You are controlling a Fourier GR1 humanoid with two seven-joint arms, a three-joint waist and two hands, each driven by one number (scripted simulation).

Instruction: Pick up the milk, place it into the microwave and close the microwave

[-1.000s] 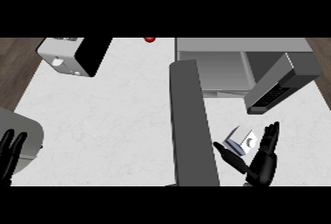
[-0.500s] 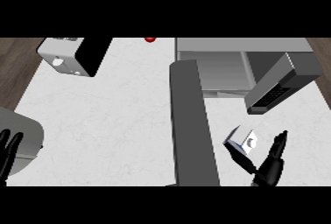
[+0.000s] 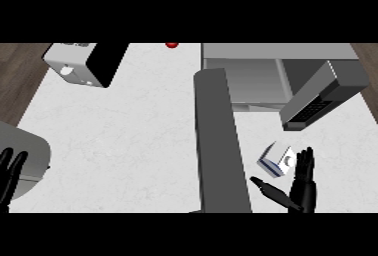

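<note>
At far left, low against the edge: left hand [image 3: 12, 172], fingers straight and up, at rest, grasping nothing. Beside it, a rounded grey object [image 3: 29, 150] of unclear kind, partly out of view. Further up on the white desk [image 3: 125, 135], a grey-and-black appliance [image 3: 85, 62] near the back left corner; a small red thing [image 3: 172, 45] at the back edge. Through the middle, the microwave door [image 3: 220, 145], swung wide open and running toward the viewer; behind it the microwave [image 3: 255, 80] with its cavity exposed. Right of that, a dark tilted box with a keypad face [image 3: 321, 97]. Lower right: milk [image 3: 279, 159], lying on the desk just right of the door, not yet lifted. Right hand [image 3: 301, 185] close by it, released, fingers straight along the carton's right side, thumb spread out below it; contact impossible to confirm. Step in hand, by judgement: closing in for the grasp. Next move likely calls for curling fingers and thumb round the carton, then lifting and carrying up into the cavity.
</note>
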